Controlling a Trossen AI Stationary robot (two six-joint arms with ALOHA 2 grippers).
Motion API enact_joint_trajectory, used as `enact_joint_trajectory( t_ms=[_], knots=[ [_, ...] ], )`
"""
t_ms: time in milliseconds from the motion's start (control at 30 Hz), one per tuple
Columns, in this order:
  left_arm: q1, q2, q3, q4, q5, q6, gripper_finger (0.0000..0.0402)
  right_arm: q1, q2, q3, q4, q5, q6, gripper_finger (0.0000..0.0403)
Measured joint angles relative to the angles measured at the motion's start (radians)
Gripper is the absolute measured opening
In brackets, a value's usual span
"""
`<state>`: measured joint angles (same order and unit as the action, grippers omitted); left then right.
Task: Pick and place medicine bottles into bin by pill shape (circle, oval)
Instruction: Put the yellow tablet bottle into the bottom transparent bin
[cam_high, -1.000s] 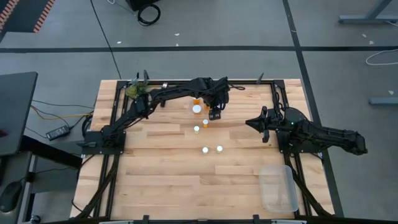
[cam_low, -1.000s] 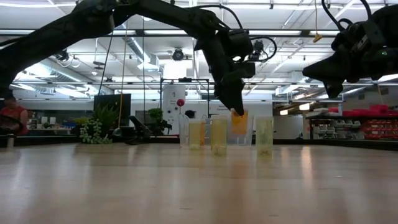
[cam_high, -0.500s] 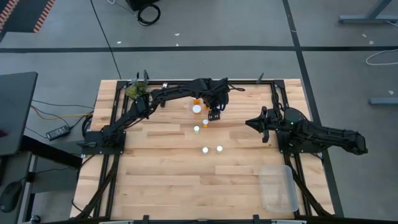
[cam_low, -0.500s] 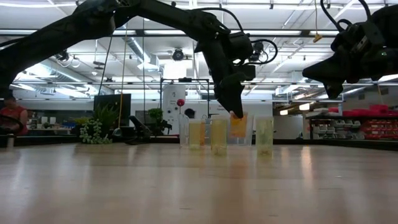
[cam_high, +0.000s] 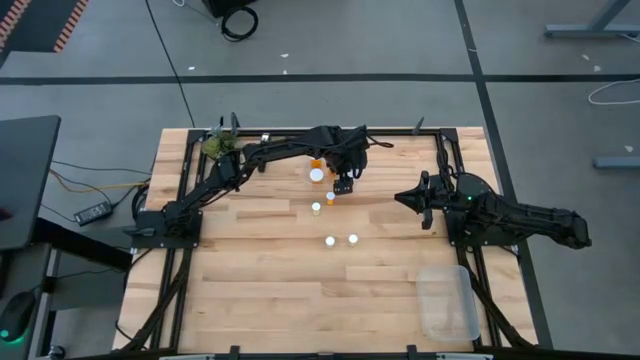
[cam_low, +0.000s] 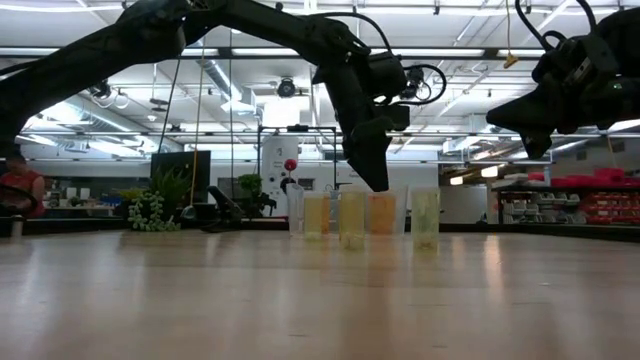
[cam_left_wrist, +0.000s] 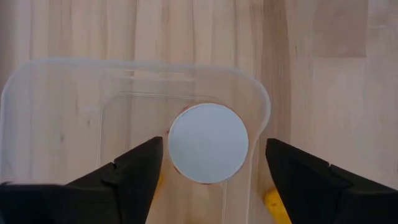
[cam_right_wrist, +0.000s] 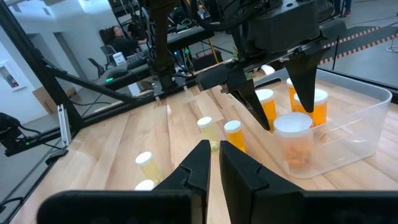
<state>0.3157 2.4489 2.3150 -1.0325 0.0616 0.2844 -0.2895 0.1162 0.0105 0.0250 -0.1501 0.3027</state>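
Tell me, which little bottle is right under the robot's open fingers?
The white-capped bottle standing in the clear bin, directly between the left gripper fingers. The other loose bottles stand out on the bare table.

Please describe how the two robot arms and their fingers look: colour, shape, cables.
Both arms are black and slender, with bulky joints. Black cables loop near the left gripper. Its fingers are flat, dark, tapered wedges. The right gripper has similar pointed dark fingers.
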Motion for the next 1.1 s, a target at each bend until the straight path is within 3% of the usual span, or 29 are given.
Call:
enact_joint_trajectory(
  t_ms=[533, 933, 1100],
  knots=[
    [-0.023, -0.087, 0.003, -0.068, -0.036, 0.05, 0.0302, 0.0, 0.002, 0.0, 0.0, 0.0, 0.0, 0.0041],
    [-0.162, -0.134, 0.003, -0.165, -0.043, 0.065, 0.03, 0.0, 0.005, 0.0, 0.0, 0.0, 0.0, 0.0041],
    [-0.231, -0.134, 0.003, -0.285, -0.107, 0.054, 0.0284, 0.0, 0.005, 0.0, 0.0, 0.0, 0.0, 0.0041]
  ],
)
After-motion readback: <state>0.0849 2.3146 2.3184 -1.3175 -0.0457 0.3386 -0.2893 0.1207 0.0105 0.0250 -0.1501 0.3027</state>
